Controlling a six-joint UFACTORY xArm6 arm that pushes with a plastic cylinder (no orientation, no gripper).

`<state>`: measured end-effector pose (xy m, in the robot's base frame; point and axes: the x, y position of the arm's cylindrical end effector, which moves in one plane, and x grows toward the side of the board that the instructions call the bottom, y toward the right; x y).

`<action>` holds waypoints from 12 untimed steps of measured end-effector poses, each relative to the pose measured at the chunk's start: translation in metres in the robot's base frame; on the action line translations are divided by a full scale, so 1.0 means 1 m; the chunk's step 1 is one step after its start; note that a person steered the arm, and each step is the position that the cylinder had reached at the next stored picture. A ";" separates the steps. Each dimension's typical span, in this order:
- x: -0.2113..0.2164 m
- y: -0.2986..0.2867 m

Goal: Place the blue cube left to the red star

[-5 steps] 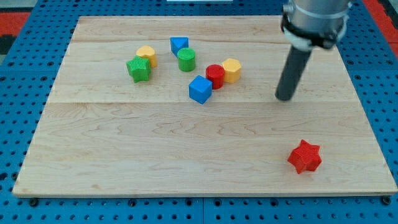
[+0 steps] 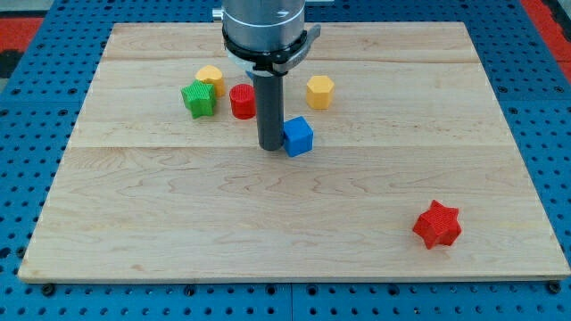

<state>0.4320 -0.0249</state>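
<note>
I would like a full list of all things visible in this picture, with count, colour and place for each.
blue cube: 1, blue, board centre, touching my tip on its right
red star: 1, red, lower right
red cylinder: 1, red, left of the rod
green block: 1, green, upper left
yellow blocks: 2, yellow, one behind the green block, one right of the rod
board: 1, light wood, on a blue pegboard
my tip: 1, dark rod, just left of the blue cube

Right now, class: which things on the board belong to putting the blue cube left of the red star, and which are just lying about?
Belong to the job: blue cube; red star; my tip, touching the cube's left side.

Lying about: red cylinder; green star; two yellow blocks.
</note>
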 end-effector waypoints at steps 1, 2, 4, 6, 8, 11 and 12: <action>-0.021 -0.010; -0.047 -0.006; 0.032 0.040; 0.016 0.050; 0.046 0.104; 0.040 0.072; 0.043 0.045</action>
<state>0.4752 0.0200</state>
